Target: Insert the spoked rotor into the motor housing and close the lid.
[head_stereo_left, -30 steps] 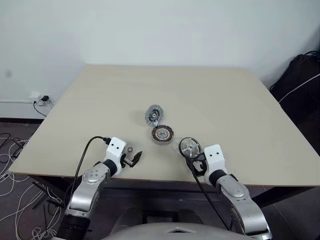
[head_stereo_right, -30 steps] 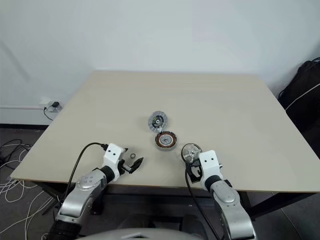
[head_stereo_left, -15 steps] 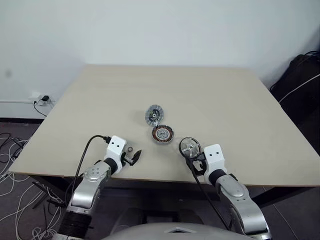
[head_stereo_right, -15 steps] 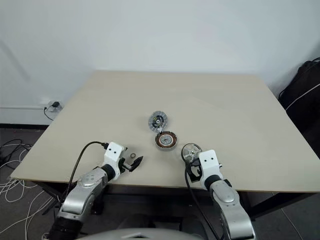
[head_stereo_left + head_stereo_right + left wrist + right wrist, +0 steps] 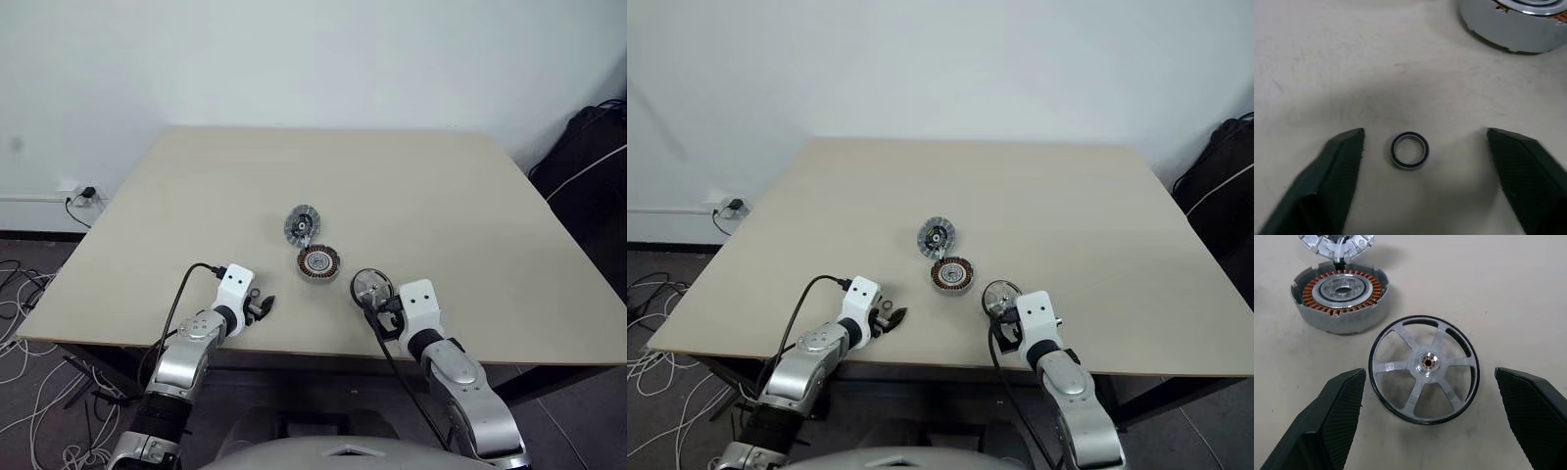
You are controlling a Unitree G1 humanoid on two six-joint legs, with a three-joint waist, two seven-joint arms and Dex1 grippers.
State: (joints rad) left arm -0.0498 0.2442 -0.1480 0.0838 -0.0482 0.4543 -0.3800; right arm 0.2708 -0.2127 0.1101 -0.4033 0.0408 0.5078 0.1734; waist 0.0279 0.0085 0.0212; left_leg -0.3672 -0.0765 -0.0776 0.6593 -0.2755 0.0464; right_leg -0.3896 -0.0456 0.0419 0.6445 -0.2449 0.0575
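The spoked rotor (image 5: 1424,376) lies flat on the table near the front edge, and my open right gripper (image 5: 1430,372) has a finger on either side of it without touching. Just beyond it sits the motor housing (image 5: 1340,296), its copper windings facing up. The ribbed lid (image 5: 301,224) lies behind the housing. My left gripper (image 5: 1425,132) is low over the table, to the left of the housing (image 5: 318,262). Its fingers (image 5: 1344,152) are spread on both sides of a small dark ring (image 5: 1409,150), with clear gaps between.
The beige table (image 5: 411,186) stretches wide behind the parts. Its front edge runs just under both wrists. A black bag (image 5: 593,157) stands at the right, and cables (image 5: 24,294) trail on the floor at the left.
My left gripper has moved forward and down, so its fingers now straddle the small ring and stand a little closer together. The right gripper and the parts have stayed still.
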